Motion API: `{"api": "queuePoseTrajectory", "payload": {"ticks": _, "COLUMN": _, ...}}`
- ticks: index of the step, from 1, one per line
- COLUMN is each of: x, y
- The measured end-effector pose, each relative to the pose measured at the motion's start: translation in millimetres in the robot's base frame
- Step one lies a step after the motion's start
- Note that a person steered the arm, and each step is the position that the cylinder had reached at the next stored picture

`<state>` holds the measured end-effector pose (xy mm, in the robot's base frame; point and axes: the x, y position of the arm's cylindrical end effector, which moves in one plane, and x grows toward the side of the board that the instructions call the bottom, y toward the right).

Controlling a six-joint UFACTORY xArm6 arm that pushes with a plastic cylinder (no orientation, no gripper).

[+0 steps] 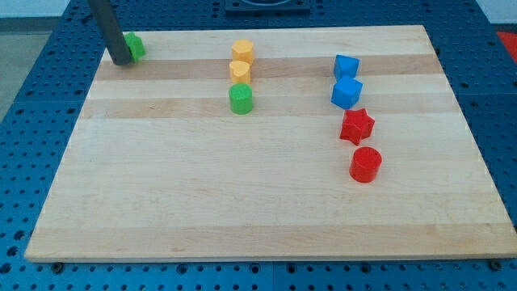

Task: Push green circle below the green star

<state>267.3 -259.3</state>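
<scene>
A green circle block [241, 99] sits on the wooden board [202, 194] left of its middle, just below two yellow blocks. A green block [135, 46], partly hidden so its star shape is hard to make out, lies near the board's top left corner. My dark rod comes down from the view's top left, and my tip [120, 61] rests on the board touching the left side of that green block. The tip is far to the left of the green circle.
Two yellow blocks [242, 53] [240, 71] stand stacked in line above the green circle. At the right, two blue blocks [346, 66] [346, 92], a red star [356, 126] and a red circle [365, 164] form a column.
</scene>
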Motion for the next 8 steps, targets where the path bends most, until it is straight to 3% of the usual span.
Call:
{"api": "queuePoseTrajectory", "payload": {"ticks": 2, "x": -12.6, "y": -0.1}}
{"api": "queuePoseTrajectory", "payload": {"ticks": 3, "x": 5.9, "y": 1.3}}
{"api": "queuePoseTrajectory", "payload": {"ticks": 6, "x": 164.7, "y": 205.6}}
{"api": "queuePoseTrajectory", "payload": {"ticks": 7, "x": 150.7, "y": 274.7}}
{"api": "queuePoseTrajectory", "payload": {"ticks": 8, "x": 111.0, "y": 280.5}}
